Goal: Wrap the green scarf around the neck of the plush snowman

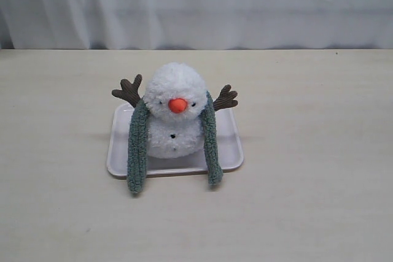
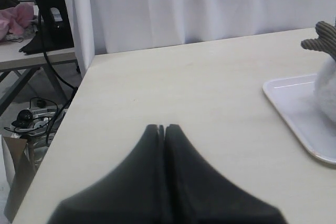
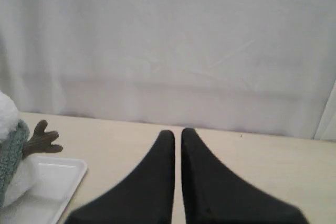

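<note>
The plush snowman (image 1: 177, 115) sits upright on a white tray (image 1: 232, 145) in the middle of the table. The green scarf (image 1: 137, 151) passes behind its neck. Both ends hang down the front, one on each side of the body, reaching past the tray's front rim. Neither gripper shows in the exterior view. My left gripper (image 2: 161, 127) is shut and empty over bare table, well apart from the tray (image 2: 294, 103) and the snowman (image 2: 328, 85). My right gripper (image 3: 177, 131) is shut with only a thin slit between its fingers, apart from the scarf (image 3: 11, 156) and tray (image 3: 58, 177).
A white curtain (image 1: 196, 4) hangs behind the table's far edge. In the left wrist view the table's side edge (image 2: 79, 93) drops off to a floor with cables (image 2: 31, 116) and a second table (image 2: 31, 56) beyond.
</note>
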